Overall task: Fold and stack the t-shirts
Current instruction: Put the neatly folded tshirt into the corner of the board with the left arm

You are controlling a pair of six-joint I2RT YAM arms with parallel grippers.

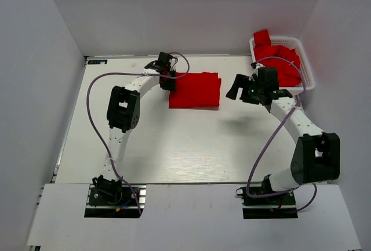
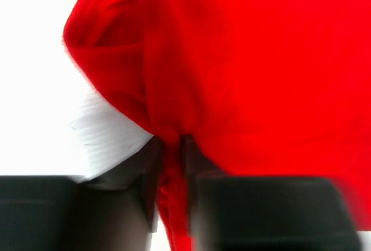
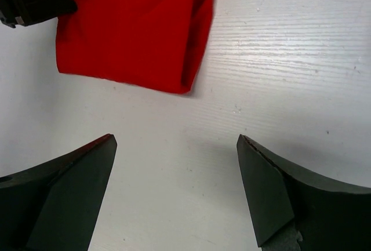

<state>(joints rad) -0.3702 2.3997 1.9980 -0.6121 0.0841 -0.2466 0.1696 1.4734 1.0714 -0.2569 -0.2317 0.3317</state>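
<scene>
Since my left pincer (image 2: 173,161) is clamped on the left edge of the folded red t-shirt (image 1: 197,90), I judge I'm tidying the fold; my right pincer (image 3: 177,167) hangs spread apart beside it, above the bench (image 1: 174,146). It lies far-centre, a neat rectangle (more red ones fill the basket (image 1: 307,76)).

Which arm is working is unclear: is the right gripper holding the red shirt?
No, the right gripper has its jaws wide apart over the table, short of the red shirt.
</scene>
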